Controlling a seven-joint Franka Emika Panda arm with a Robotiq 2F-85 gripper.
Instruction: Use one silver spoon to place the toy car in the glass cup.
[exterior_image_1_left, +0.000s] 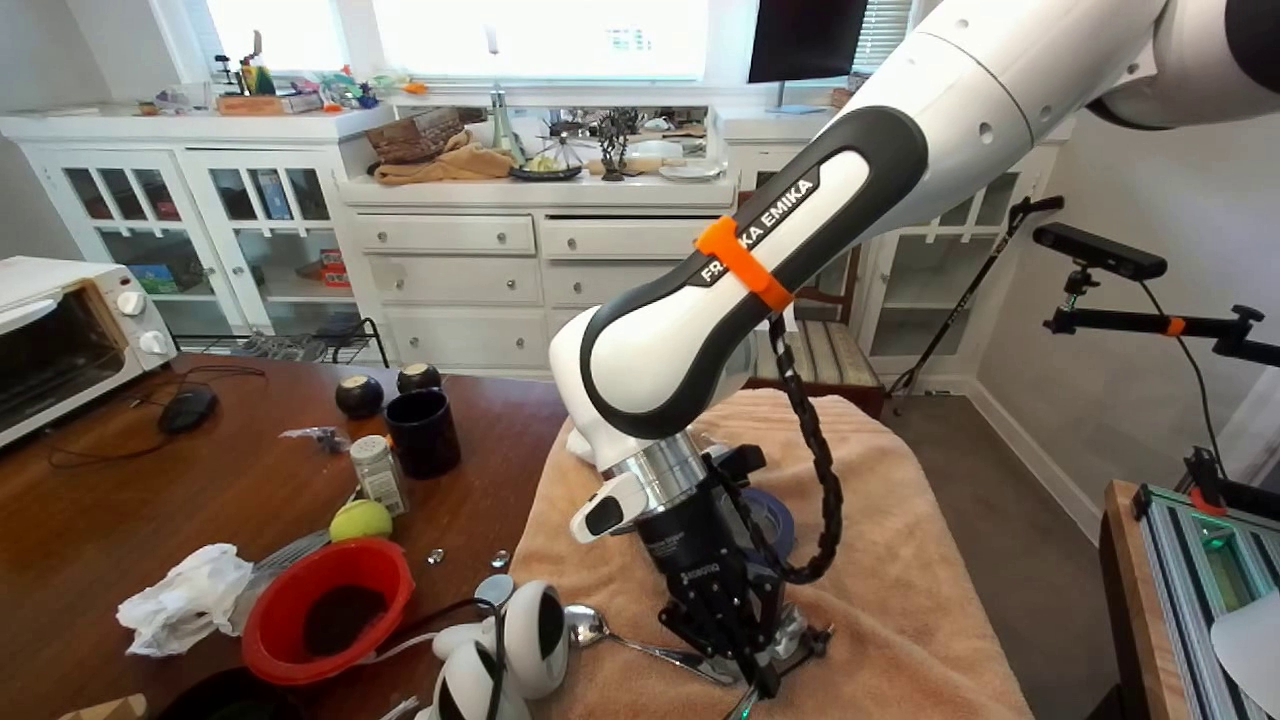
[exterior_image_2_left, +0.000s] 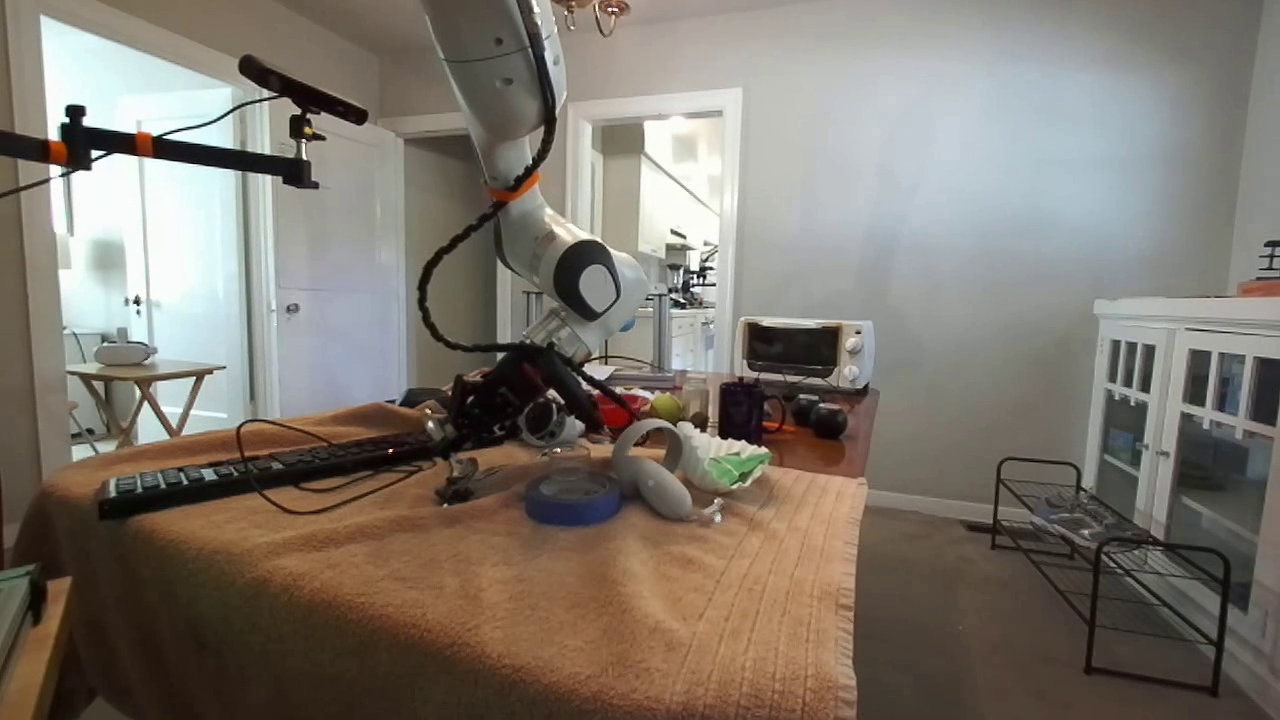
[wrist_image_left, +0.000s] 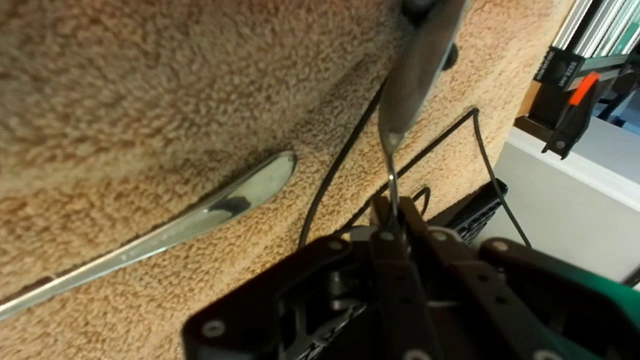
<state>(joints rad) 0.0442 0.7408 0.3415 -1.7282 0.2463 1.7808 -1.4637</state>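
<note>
In an exterior view the white arm (exterior_image_1_left: 830, 215) bore "FR" and "KA EMIKA" (an orange band (exterior_image_1_left: 745, 265) hid the letters between), the gripper (exterior_image_1_left: 762, 683) read "ROBOTIQ", and lettering on a black block (wrist_image_left: 559, 67) in the wrist view was illegible.

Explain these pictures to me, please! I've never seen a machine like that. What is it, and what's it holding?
The big white thing is a robot arm. Two pictures come from cameras standing away from it; the close-up comes from a camera on its wrist, looking past the gripper, the black part that pinches. There, the gripper is closed on a silver spoon. A second spoon lies on the peach towel; the close-up shows only its handle. A ring of blue tape and a black keyboard lie on the towel too.
</note>
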